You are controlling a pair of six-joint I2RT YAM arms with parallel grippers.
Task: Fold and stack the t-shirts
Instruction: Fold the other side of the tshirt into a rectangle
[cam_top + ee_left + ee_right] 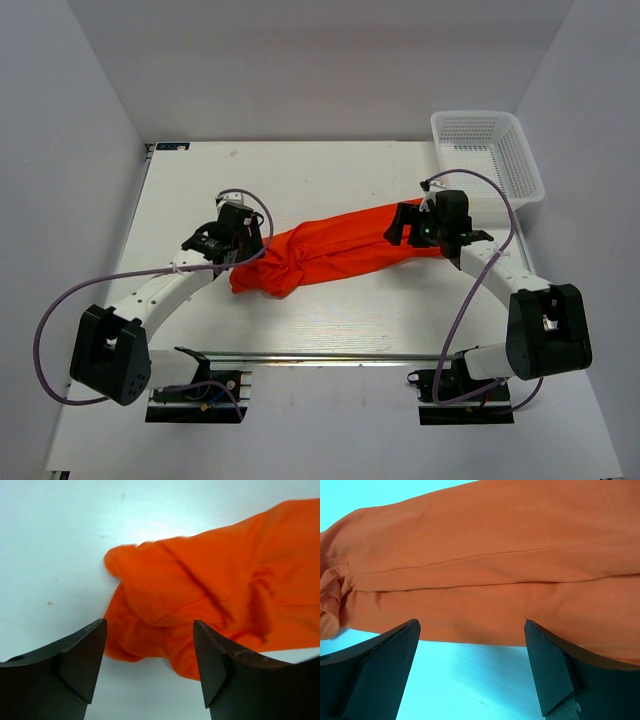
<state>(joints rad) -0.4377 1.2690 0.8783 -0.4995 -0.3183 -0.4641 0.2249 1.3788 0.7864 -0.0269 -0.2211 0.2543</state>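
The orange-red t-shirt lies bunched in a long strip across the middle of the table, its left end crumpled. My left gripper is open and empty at that crumpled left end; in the left wrist view the fabric lies just beyond the fingertips. My right gripper is open and empty over the strip's right end; in the right wrist view the smooth cloth with a long seam lies just ahead of the jaws, not between them.
A white mesh basket stands at the back right corner, just beyond the right arm. White walls enclose the table on three sides. A rail runs along the near edge by the arm bases.
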